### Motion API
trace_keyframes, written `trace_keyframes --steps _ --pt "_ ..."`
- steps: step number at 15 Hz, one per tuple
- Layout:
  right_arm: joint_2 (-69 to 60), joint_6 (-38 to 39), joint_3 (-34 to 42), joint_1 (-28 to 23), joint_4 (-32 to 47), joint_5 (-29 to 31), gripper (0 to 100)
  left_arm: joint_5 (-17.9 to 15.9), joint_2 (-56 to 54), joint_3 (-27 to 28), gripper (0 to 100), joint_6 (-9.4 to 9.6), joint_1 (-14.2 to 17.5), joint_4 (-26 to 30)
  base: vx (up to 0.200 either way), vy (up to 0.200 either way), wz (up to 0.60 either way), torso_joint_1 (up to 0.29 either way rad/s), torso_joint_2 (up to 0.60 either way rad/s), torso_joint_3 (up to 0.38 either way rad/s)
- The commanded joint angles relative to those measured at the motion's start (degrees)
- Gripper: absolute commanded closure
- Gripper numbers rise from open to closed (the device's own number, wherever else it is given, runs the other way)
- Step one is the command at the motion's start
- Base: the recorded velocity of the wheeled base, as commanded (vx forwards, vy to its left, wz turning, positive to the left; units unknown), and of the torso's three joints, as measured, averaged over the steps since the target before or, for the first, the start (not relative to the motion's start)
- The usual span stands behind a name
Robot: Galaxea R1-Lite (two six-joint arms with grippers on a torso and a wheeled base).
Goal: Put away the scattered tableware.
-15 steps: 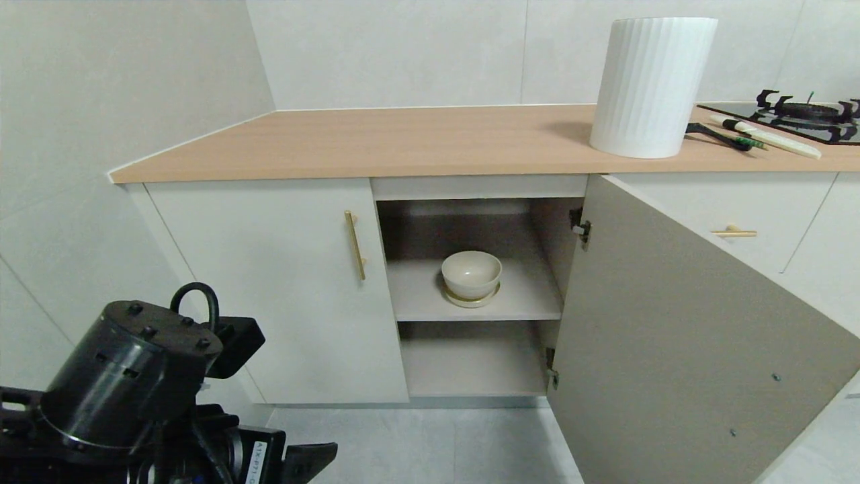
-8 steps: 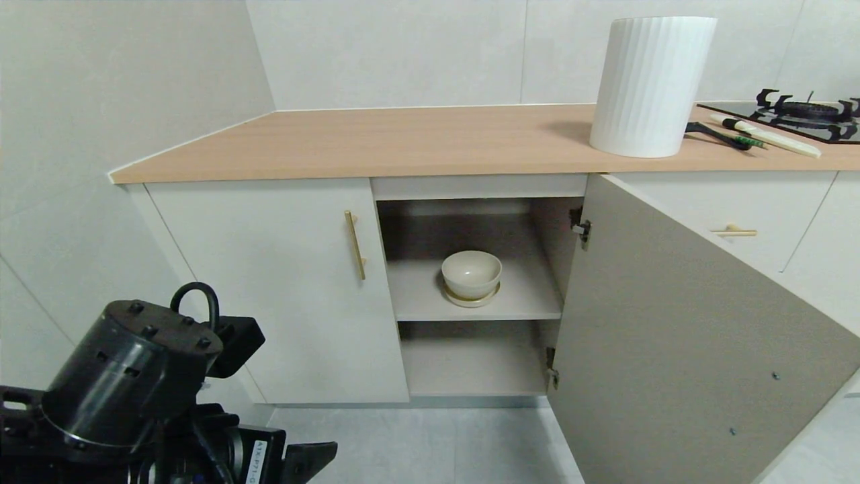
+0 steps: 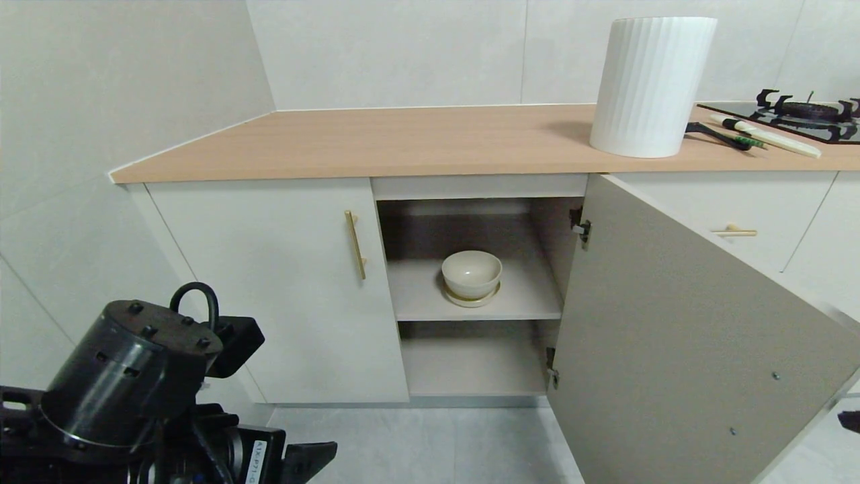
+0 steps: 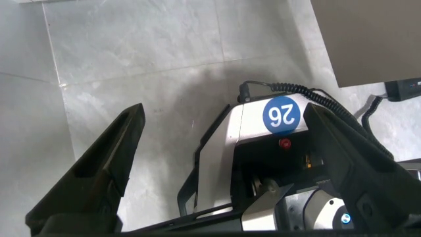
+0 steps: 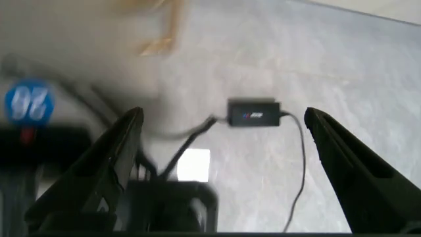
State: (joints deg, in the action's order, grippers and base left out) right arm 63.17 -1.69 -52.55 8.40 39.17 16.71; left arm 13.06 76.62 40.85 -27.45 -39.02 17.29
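Here the bowl (image 3: 471,272) sits on the shelf (image 3: 527,299); left gripper (image 4: 223,117) and right gripper (image 5: 223,117) gape empty.

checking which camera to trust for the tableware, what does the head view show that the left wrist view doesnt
Head view: the bowl on a small plate on the upper shelf beside the open door, plus a white ribbed cylinder and utensils on the counter. Left wrist view: the left gripper, fingers apart, pointing down. Both: the grey tiled floor and, it seems, that door's edge.
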Motion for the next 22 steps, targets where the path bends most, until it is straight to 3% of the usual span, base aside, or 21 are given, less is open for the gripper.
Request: trace_keyframes --steps 1,6,10,14,19,22 --pt "3.36 -0.59 1.23 -4.53 -3.13 -0.10 0 0.04 0.11 0.02 0 -0.06 0.00 0.03 0.000 0.000 0.00 0.000 0.00 0.000" --pt "9.60 -0.24 5.09 -7.52 -15.44 -1.51 0 0.04 0.20 0.02 0 -0.06 0.00 0.03 0.000 0.000 0.00 0.000 0.00 0.000" --pt "10.39 -0.24 5.36 -8.40 -16.76 -8.54 0 0.04 0.11 0.02 0 -0.06 0.00 0.03 0.000 0.000 0.00 0.000 0.00 0.000" --pt "10.57 -0.24 5.53 -7.87 -16.76 -9.68 0 0.04 0.20 0.02 0 -0.06 0.00 -0.06 0.000 0.000 0.00 0.000 0.00 0.000" --pt "10.57 0.11 6.67 -3.65 -16.84 -10.82 0 0.13 0.11 0.02 0 -0.06 0.00 0.03 0.000 0.000 0.00 0.000 0.00 0.000" --pt "10.92 2.92 7.55 1.44 -18.43 -11.18 0 0.13 0.02 0.02 0 0.03 0.00 0.03 0.000 0.000 0.00 0.000 0.00 0.000"
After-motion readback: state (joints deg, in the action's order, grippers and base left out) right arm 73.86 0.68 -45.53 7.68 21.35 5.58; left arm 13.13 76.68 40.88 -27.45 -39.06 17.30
